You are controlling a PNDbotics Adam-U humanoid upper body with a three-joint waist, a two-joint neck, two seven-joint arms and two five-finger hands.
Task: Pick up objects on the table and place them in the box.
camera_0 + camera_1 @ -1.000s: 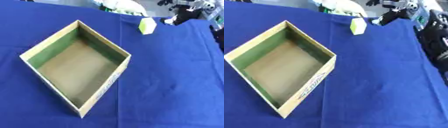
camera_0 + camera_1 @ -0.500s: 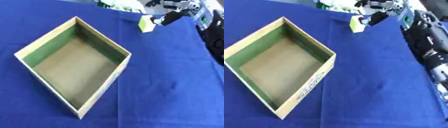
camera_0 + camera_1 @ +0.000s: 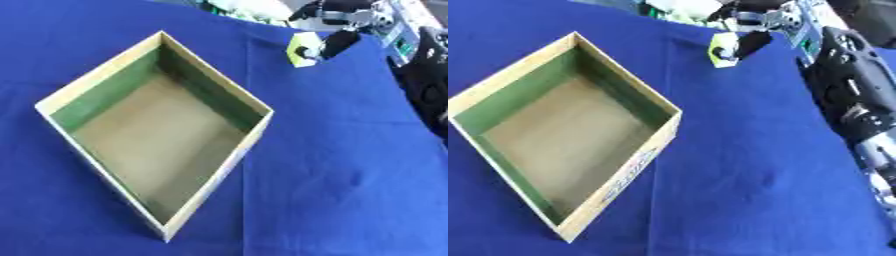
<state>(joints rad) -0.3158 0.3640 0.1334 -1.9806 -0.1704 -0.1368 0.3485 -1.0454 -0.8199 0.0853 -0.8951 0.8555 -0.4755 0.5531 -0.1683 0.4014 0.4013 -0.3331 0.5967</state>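
Blue cloth covers the whole table (image 3: 350, 190), and nearly all of it lies bare. Largest on it is the box (image 3: 229, 160), an open cardboard tray with green inner walls and a brown floor, set cornerwise toward the table's left side, one corner pointing to the far edge and another to the near edge. Nothing shows inside the box, so as far as the views tell, no object has yet been placed.

Along the table's right edge the right arm (image 3: 852, 95) reaches up toward the far right corner, black with silver joints. At its end the right hand (image 3: 750, 30) is at a small yellow-green block (image 3: 302, 49), which sits near the far edge, well apart from the box. Dark fingers (image 3: 337, 42) lie against the block's right side and another part of the hand arches over it; it seems to be closing round the block, though the blur there leaves it unclear whether the hold is complete or the block has left the cloth.

The left hand shows in neither view.

By this reading the task is at its first pick: the lift, the carry across to the box and the release are all still to come.
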